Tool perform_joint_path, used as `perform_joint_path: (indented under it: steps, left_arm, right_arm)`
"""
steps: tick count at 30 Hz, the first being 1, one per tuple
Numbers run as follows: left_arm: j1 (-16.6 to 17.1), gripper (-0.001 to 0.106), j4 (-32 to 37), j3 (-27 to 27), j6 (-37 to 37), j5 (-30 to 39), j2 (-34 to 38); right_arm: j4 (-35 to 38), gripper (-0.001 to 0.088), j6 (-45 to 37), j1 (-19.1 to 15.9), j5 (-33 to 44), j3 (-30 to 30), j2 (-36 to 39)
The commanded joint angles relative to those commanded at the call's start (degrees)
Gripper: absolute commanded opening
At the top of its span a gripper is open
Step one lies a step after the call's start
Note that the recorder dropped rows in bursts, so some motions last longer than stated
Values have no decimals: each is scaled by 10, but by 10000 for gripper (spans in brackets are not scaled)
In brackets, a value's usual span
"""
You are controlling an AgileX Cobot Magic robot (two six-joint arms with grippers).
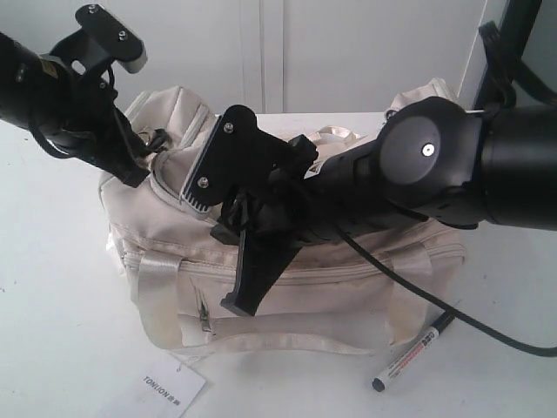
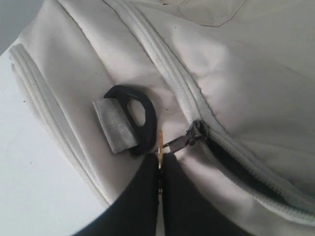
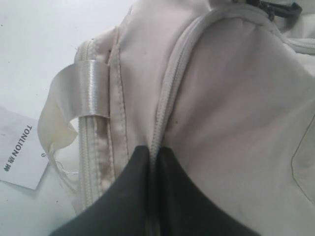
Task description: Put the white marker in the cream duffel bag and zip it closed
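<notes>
The left gripper (image 2: 160, 156) pinches the small metal zip pull (image 2: 173, 143) on the big soft cream cloth duffel bag (image 1: 348, 292). The right gripper (image 3: 151, 153) squeezes a bag seam. The thin white marker pen (image 1: 409, 355) lies slanted on the table, outside the bag, to its right, nearest the right arm.

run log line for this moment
left gripper: shut on zipper pull | right gripper: shut on cream duffel bag | zipper: partly open | white marker: on table, outside bag
</notes>
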Motion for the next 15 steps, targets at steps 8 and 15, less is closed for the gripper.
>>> perform_joint_path:
  steps: [8,15]
  left_arm:
    - [0,420,0,0,126,28,0]
    - [0,530,0,0,179,37,0]
  right_arm:
    - [-1,184,0,0,8,0,0]
    - [-1,440,-1,0,22,0,0]
